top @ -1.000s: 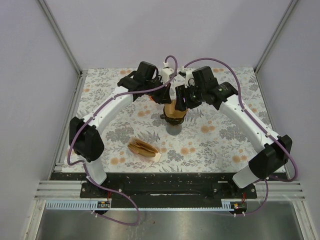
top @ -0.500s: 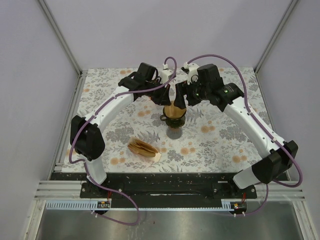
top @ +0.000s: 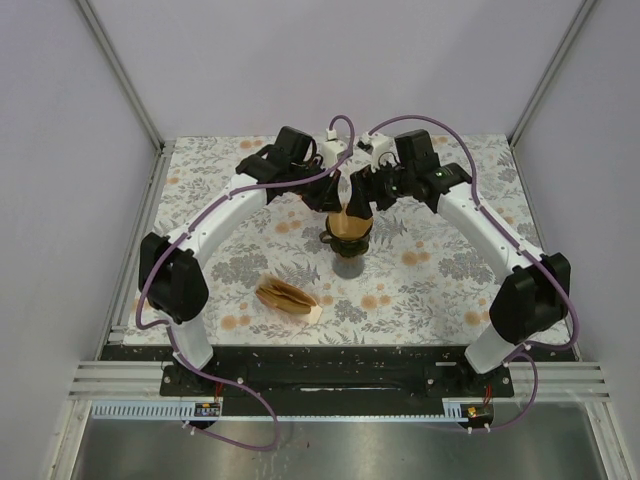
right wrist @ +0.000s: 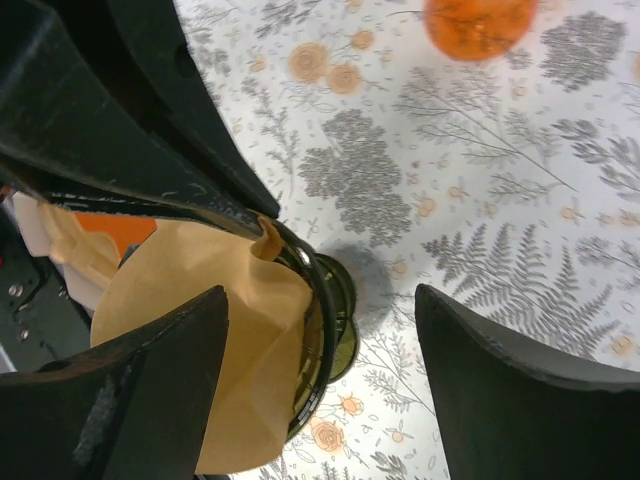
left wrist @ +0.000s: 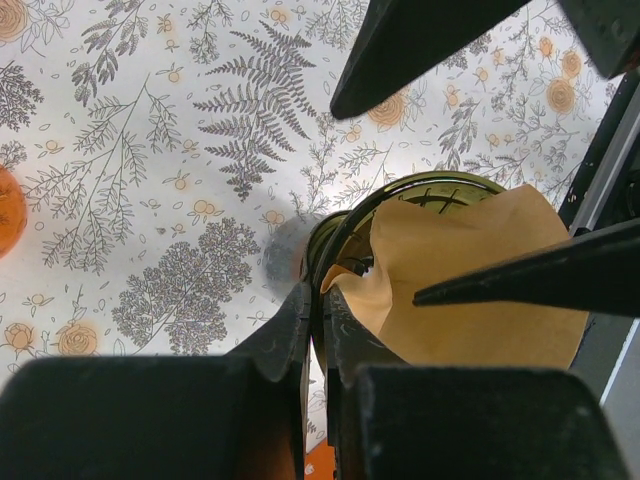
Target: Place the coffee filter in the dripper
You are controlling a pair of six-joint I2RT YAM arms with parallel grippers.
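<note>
The dripper (top: 349,243) stands near the middle of the flowered worktop (top: 440,270), between the two arms, and the brown coffee filter (top: 350,221) is in its open top. The filter is not fully down. In the left wrist view a wide part of the paper rises above the dark green rim and leans over the side that is away from the left arm, and one small corner is curled at the rim. The left gripper (left wrist: 318,300) has its fingers almost together, with the thin rim of the dripper between them, so it grips the dripper at its edge. The curled corner of the filter lies just beside these fingers, and I cannot tell if it is also pinched. The right gripper (right wrist: 320,292) hangs over the dripper with its fingers spread wide and it holds nothing. One finger is above the filter paper and the other is above the bare worktop at the far side of the cup, and I cannot tell if the first one touches the paper. A stack of brown filters (top: 287,296) lies flat on the worktop, nearer to the arm bases and well apart from the dripper. A round orange object (right wrist: 475,20) shows at the upper edge of the right wrist view.
</note>
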